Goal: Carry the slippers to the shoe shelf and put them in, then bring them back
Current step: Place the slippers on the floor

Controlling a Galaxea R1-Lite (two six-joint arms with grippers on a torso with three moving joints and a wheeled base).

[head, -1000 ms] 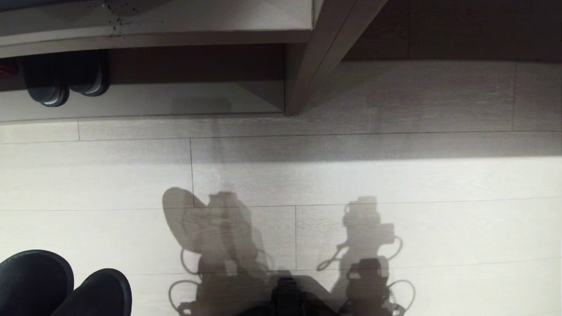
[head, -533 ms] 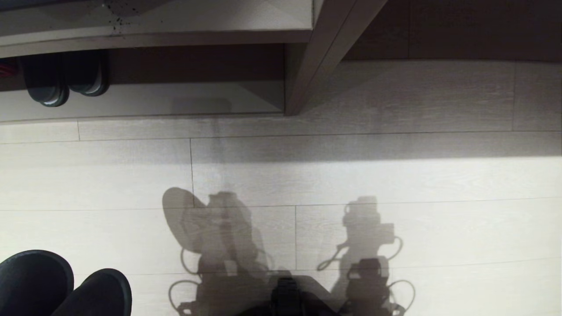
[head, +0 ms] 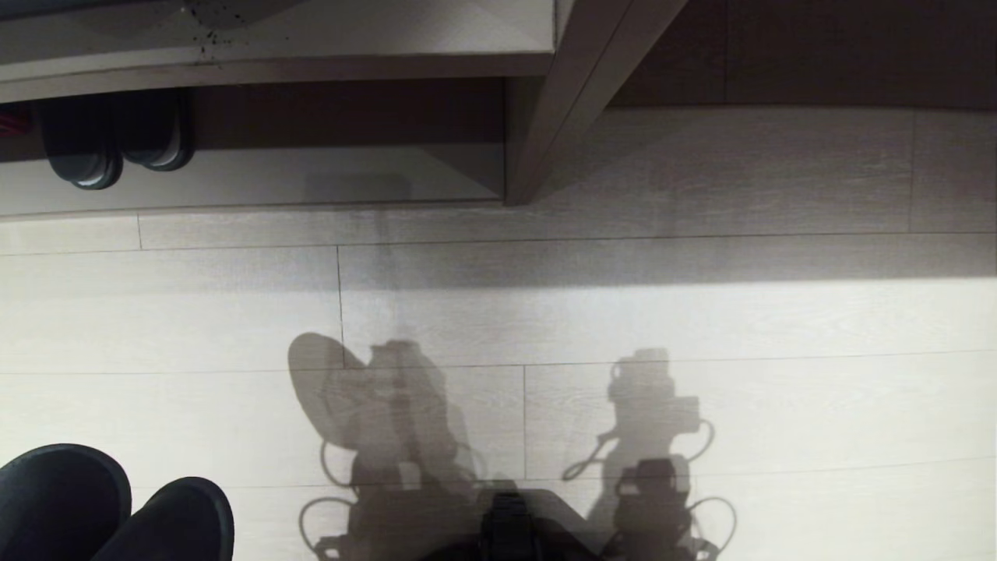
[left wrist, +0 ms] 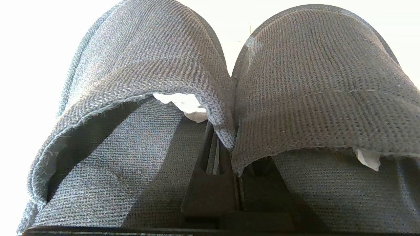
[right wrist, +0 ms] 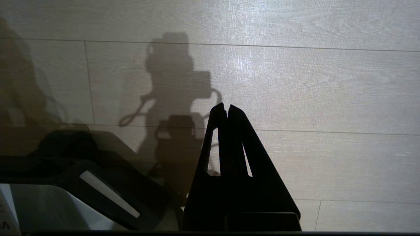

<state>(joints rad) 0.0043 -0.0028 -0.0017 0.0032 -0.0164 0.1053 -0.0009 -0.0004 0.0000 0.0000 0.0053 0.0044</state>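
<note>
The left gripper (left wrist: 215, 154) is clamped on the inner edges of the slippers (left wrist: 229, 82), at the head view's lower left; the right gripper (right wrist: 226, 109) hangs closed and empty. Nothing has changed over the last second, so the carry looks paused. The shoe shelf (head: 257, 183), upper left, holds another dark pair (head: 113, 140). No writing is readable.

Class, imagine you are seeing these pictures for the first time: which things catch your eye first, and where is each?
The slippers fill the left wrist view, pinched side by side in the left end effector. In the head view their toes show at the lower left, above the pale floor. Another dark pair sits at the far left of the shoe shelf.
</note>
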